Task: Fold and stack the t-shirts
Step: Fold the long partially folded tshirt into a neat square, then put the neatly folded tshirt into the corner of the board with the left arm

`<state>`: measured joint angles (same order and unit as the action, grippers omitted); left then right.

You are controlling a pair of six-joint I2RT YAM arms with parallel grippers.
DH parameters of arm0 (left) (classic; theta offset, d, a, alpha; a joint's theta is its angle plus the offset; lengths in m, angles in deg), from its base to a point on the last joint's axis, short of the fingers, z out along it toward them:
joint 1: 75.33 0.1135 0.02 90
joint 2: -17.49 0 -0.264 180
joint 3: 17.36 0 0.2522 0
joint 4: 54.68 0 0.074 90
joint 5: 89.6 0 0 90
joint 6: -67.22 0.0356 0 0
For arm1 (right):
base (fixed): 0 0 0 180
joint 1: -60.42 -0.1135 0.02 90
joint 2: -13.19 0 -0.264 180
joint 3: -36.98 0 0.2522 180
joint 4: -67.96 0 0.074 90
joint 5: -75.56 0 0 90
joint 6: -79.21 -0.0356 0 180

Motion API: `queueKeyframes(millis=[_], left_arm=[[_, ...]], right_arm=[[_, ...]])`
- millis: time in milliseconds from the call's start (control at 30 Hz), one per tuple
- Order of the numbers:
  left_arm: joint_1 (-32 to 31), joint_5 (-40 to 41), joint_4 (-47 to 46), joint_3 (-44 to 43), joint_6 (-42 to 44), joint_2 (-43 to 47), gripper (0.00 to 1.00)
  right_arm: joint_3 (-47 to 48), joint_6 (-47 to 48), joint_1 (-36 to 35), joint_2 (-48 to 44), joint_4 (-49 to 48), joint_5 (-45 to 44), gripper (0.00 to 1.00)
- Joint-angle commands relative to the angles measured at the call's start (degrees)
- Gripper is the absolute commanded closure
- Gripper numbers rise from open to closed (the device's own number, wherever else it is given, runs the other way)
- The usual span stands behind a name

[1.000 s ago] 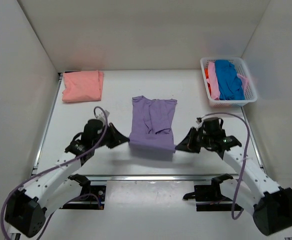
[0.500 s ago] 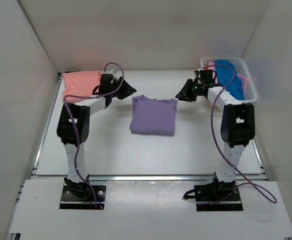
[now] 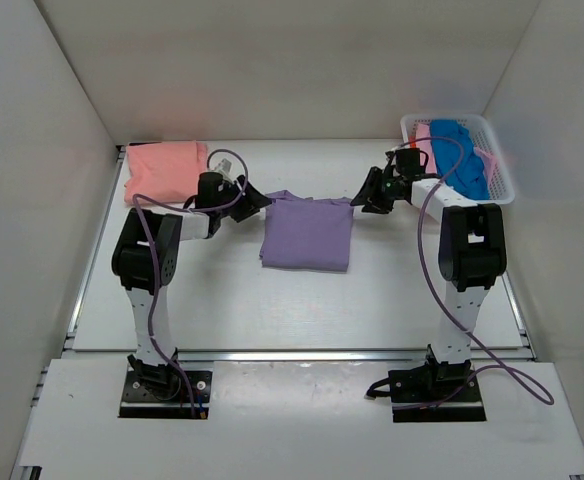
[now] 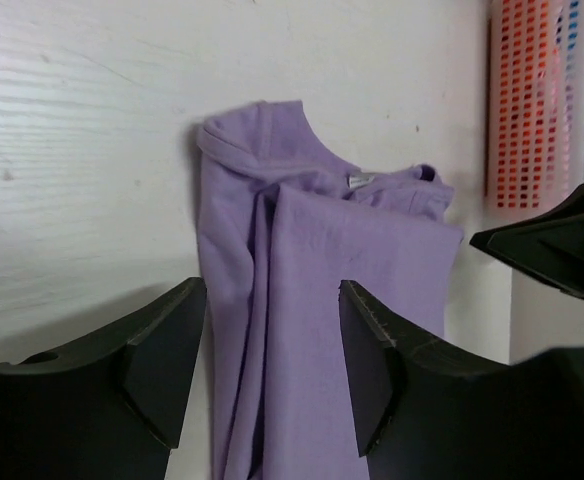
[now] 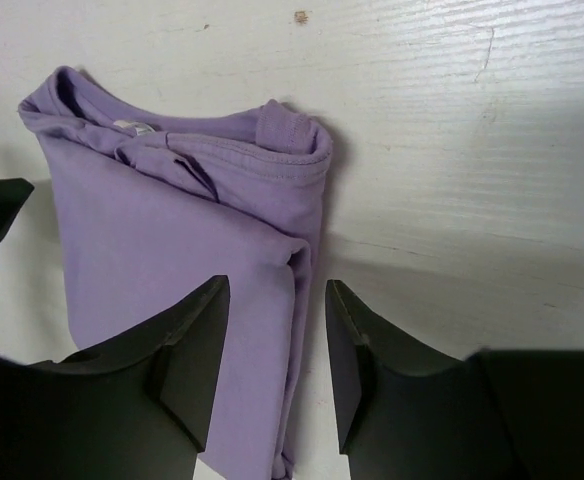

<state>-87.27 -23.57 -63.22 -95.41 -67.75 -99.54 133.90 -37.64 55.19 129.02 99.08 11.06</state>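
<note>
**Lavender t-shirt (image 3: 307,235) lies folded in the middle of the surface (image 3: 192,290)**

You are looking at a shirt folded into a neat upright rectangle. It lies flat, with its collar edge on the far side and its long sides running toward the arm bases.

Your left claw (image 4: 270,290) sits at the shirt's far-left corner. Its two fingers stand apart and nothing is pinched between them. The wrist camera shows purple cloth lying on the surface in the gap.

Your right claw (image 5: 277,290) mirrors it at the far-right corner. Its jaws are also spread and hold nothing, and the folded edge of the shirt shows between and beyond its fingers. From these views you cannot tell whether any fingertip touches the cloth.

Both arms reach forward from their bases and bend inward, so the two claws face each other across the collar edge.

A salmon-pink t-shirt (image 3: 164,170) lies folded at the far-left corner of the surface, well apart from the lavender one.

At the far right stands the white lattice basket (image 3: 452,118). A blue t-shirt (image 3: 460,160) is bunched inside it, with a pink t-shirt (image 3: 427,150) beside it and some orange cloth at the basket's left edge.
</note>
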Motion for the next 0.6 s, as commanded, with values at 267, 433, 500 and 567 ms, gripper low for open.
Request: queueKeyframes(millis=[267,433,500,567], left_arm=[[-8.3,13.7,26.2,-15.1,15.7,-2.1,0.30],[-11.4,21.4,38.7,-21.5,20.1,-4.7,0.32],[-11.9,23.0,42.1,-23.6,21.3,-5.4,0.31],[-11.7,23.9,43.0,-23.2,21.3,-4.6,0.29]], right_arm=[[-5.5,1.2,-0.1,-3.9,-5.5,0.6,0.56],[-7.7,-0.1,0.2,-7.1,-7.3,2.2,0.57],[-8.7,-0.6,0.5,-8.3,-7.7,2.8,0.57],[-9.8,-0.5,0.4,-10.0,-8.4,3.3,0.57]])
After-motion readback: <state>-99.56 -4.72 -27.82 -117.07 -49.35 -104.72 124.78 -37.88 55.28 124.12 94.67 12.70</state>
